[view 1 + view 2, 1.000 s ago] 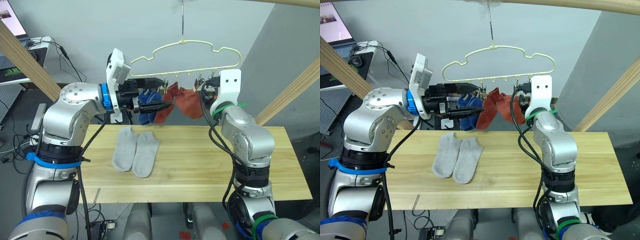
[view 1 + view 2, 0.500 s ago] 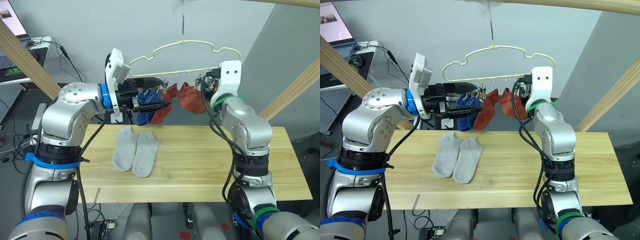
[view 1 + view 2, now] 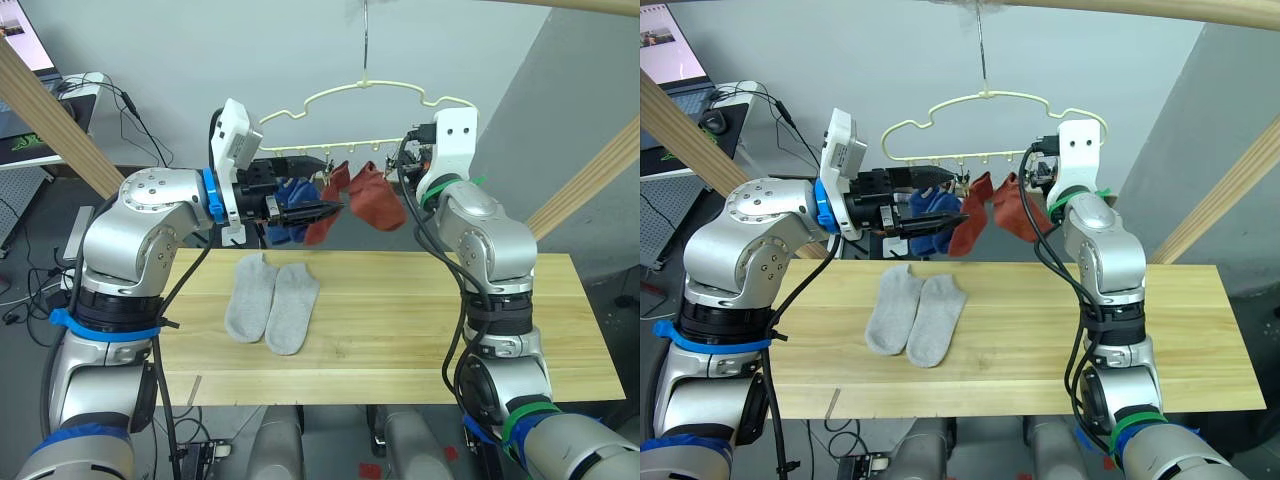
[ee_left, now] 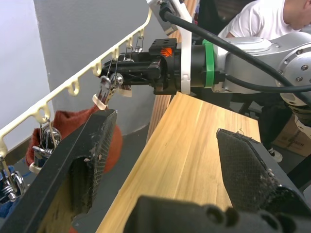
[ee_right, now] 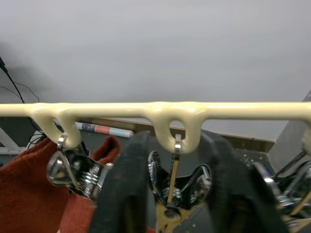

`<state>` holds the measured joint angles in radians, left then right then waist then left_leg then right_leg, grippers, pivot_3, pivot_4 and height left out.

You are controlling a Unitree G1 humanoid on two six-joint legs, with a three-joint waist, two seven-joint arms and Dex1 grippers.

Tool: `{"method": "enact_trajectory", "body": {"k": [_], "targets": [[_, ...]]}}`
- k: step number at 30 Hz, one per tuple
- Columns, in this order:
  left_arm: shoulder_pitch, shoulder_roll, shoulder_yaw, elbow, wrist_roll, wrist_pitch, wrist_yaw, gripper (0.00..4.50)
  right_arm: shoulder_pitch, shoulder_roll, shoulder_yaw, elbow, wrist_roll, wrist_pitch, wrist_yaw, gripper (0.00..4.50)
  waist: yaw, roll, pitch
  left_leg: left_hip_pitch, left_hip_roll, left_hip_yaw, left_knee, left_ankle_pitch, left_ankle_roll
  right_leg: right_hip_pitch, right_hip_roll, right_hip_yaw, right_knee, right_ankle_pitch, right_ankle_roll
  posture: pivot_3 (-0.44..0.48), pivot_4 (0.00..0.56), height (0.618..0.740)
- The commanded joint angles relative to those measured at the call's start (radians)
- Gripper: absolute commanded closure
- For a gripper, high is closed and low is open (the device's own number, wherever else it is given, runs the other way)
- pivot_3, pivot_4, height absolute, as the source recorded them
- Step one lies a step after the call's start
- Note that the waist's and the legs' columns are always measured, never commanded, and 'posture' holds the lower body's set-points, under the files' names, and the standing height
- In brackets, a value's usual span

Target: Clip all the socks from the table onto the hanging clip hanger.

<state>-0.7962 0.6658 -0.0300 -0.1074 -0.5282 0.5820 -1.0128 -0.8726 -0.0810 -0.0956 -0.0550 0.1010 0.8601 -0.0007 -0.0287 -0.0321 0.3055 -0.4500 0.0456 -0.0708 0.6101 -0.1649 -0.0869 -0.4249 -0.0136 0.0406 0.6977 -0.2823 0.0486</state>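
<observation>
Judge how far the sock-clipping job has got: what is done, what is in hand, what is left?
Done: blue socks and rust-red socks hang from the clip hanger. In hand: the right pincer grips a bare clip; the left pincer is open, holding nothing. Left: two grey socks lie on the table, not yet picked up.

Robotics lab / test rig. Plain grey walls, bare timber frame beams w/ the hanger hung off the top one. Far left: side desk w/ monitor, mouse, loose cables. Seated person beyond the bench.
</observation>
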Motion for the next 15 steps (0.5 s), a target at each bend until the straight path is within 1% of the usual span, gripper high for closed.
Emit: {"method": "enact_trajectory", "body": {"k": [1,15], "targets": [[-0.002,0.009,0.035,-0.036,-0.010,-0.003,0.005,0.77,-0.023,-0.006,-0.003,-0.025,0.005,-0.024,0.001,3.03,0.000,0.000,0.000,0.000,0.000,0.000,0.000,0.000,0.000,0.000,0.000,0.000,0.000,0.000,0.000,0.109,0.262,0.740],[0.005,0.011,0.036,-0.038,-0.004,-0.006,0.011,0.77,-0.073,0.001,-0.013,0.029,0.018,-0.049,0.009,3.03,0.001,0.000,0.000,0.000,0.000,0.000,0.000,0.000,0.000,0.000,0.000,0.000,0.000,0.000,0.000,0.114,0.264,0.740]]}}
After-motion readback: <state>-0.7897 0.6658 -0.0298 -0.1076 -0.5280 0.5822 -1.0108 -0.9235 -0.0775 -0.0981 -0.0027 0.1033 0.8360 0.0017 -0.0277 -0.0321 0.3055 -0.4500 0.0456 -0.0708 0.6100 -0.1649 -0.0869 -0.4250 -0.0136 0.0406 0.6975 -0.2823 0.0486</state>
